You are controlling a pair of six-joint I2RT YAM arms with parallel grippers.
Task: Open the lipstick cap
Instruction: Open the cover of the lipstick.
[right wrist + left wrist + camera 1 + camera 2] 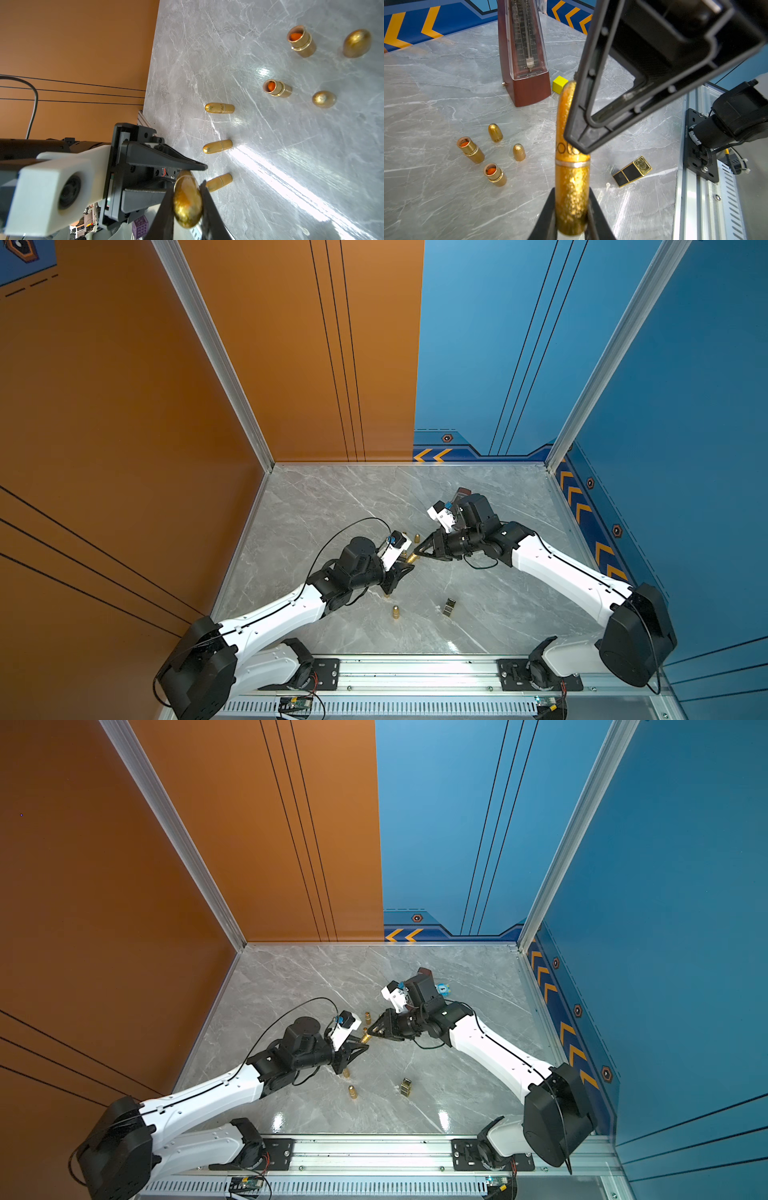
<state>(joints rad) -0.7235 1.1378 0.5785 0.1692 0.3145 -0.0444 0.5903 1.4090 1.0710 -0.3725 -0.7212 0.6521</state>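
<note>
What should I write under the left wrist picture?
Left gripper and right gripper clamp one gold lipstick, cap on.

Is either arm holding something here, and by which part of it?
Both hold one gold lipstick above the table. The left pincer grips its lower body and the right pincer grips its cap, which is not yet off.

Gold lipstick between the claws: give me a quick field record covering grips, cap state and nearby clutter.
left claw: shut on lipstick base
right claw: shut on lipstick cap
cap state: still seated, no gap at the silver ring
pose: held off the table between both claws
already opened: two bases showing orange, two loose caps beside them
other items: black-and-gold square lipstick lying flat, metronome, yellow cube
</note>
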